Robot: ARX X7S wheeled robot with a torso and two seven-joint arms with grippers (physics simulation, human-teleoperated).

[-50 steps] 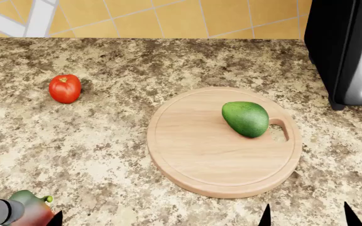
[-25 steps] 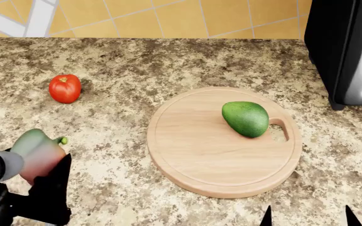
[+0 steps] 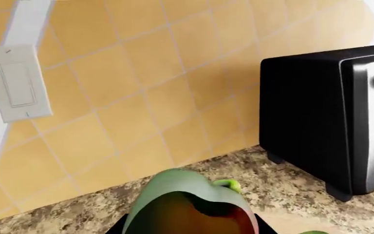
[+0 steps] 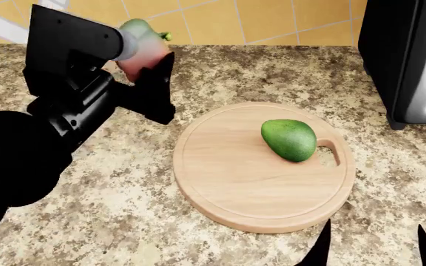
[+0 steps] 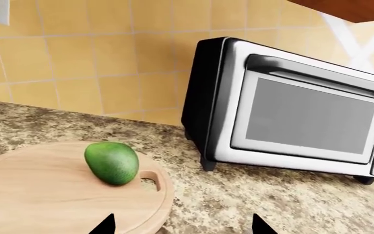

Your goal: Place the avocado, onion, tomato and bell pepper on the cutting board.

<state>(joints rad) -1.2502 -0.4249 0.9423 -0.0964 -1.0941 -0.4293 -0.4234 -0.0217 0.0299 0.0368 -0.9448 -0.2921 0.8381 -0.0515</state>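
Observation:
My left gripper (image 4: 148, 52) is shut on the bell pepper (image 4: 140, 40), mottled green and pink-red, and holds it high above the counter, left of the cutting board (image 4: 228, 183). The pepper fills the near part of the left wrist view (image 3: 190, 207). The green avocado (image 4: 289, 139) lies on the round wooden board beside its handle hole, and it also shows in the right wrist view (image 5: 111, 162) on the board (image 5: 37, 190). My right gripper (image 4: 372, 246) is open and empty, near the board's front right edge. The tomato is hidden behind my left arm. The onion is out of view.
A black and silver toaster oven (image 4: 405, 61) stands at the back right on the speckled granite counter (image 4: 124, 221); it also shows in the right wrist view (image 5: 291, 117). A tiled wall with a light switch (image 3: 18, 83) runs behind.
My left arm has risen and swung up and to the right with the bell pepper, from the front left corner to high over the counter, now covering the tomato. The right gripper moved slightly forward.

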